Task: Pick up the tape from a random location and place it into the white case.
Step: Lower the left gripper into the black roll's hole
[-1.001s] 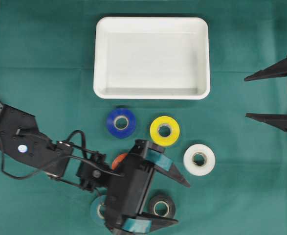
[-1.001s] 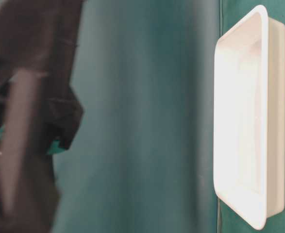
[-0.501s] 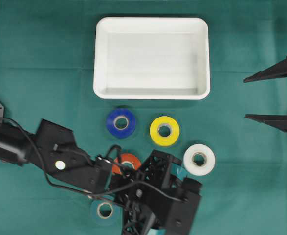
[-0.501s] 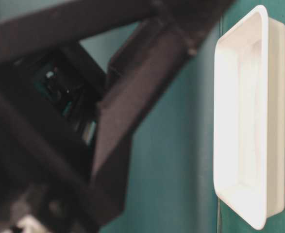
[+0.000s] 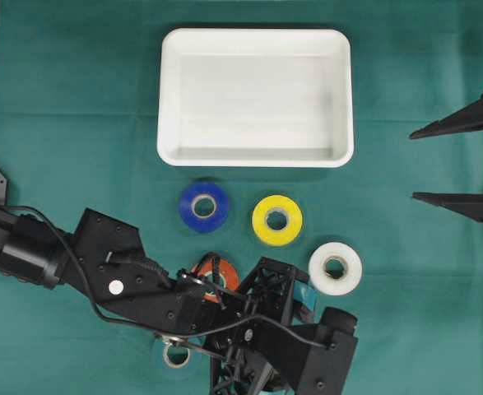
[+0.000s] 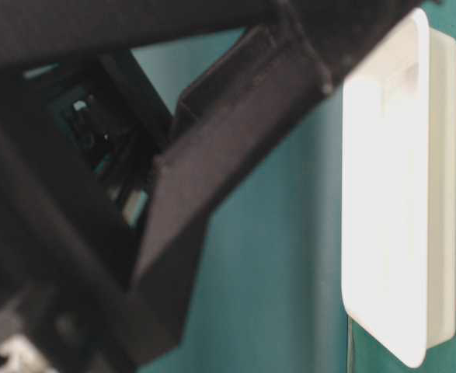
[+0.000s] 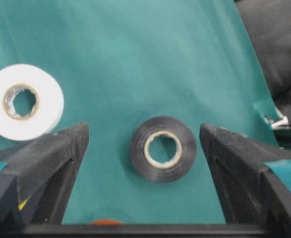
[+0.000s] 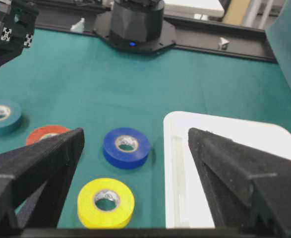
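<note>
Left arm (image 5: 109, 284): matte black angular links, loose black cables, small white round sticker, lattice-braced gripper frame. Fingers (image 7: 46, 163) black, wedge-shaped, teal tape strips on sides. Right gripper (image 5: 459, 160): same black wedges.

Matt green cloth, faintly creased, over the tabletop (image 5: 76, 123). Smooth, slightly glossy white plastic for the white case (image 5: 255, 156). Glossy vinyl on the black tape roll (image 7: 162, 148), pale cardboard core. Matt black plastic on the left pincer (image 7: 143, 148).

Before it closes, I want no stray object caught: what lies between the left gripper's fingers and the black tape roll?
Only bare green cloth. In the left wrist view the black tape roll lies flat between the open left gripper fingers, touching neither.
</note>
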`<state>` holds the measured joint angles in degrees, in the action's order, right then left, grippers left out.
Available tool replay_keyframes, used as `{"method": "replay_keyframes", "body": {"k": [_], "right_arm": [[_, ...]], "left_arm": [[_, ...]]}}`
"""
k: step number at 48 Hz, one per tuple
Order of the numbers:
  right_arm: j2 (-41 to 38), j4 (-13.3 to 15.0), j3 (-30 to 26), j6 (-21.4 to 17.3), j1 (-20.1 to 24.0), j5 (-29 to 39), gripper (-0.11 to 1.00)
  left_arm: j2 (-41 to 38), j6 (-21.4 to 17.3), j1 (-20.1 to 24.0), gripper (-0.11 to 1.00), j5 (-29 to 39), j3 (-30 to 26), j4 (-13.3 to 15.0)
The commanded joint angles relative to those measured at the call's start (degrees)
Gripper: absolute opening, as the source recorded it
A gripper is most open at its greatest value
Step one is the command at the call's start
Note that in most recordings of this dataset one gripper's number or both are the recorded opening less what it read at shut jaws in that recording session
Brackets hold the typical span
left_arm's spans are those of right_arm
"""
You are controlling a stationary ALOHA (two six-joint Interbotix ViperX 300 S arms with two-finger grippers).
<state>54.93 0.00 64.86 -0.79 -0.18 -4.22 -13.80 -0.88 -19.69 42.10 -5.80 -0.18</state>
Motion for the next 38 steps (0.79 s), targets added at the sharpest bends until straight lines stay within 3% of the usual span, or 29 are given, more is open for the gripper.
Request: {"method": "replay_keyframes", "body": {"k": [1, 38], "right_arm": [[-0.4, -0.2, -1.5, 0.0, 0.0, -0.3, 0.91], [-0.4, -0.2, -1.6, -0.1, -0.1, 0.6, 0.91]], "left_arm": [[1.1, 0.1, -0.1, 0.99, -0.2, -1.3, -0.2], [1.1, 0.2, -0.1, 0.99, -0.2, -1.1, -0.2]]}}
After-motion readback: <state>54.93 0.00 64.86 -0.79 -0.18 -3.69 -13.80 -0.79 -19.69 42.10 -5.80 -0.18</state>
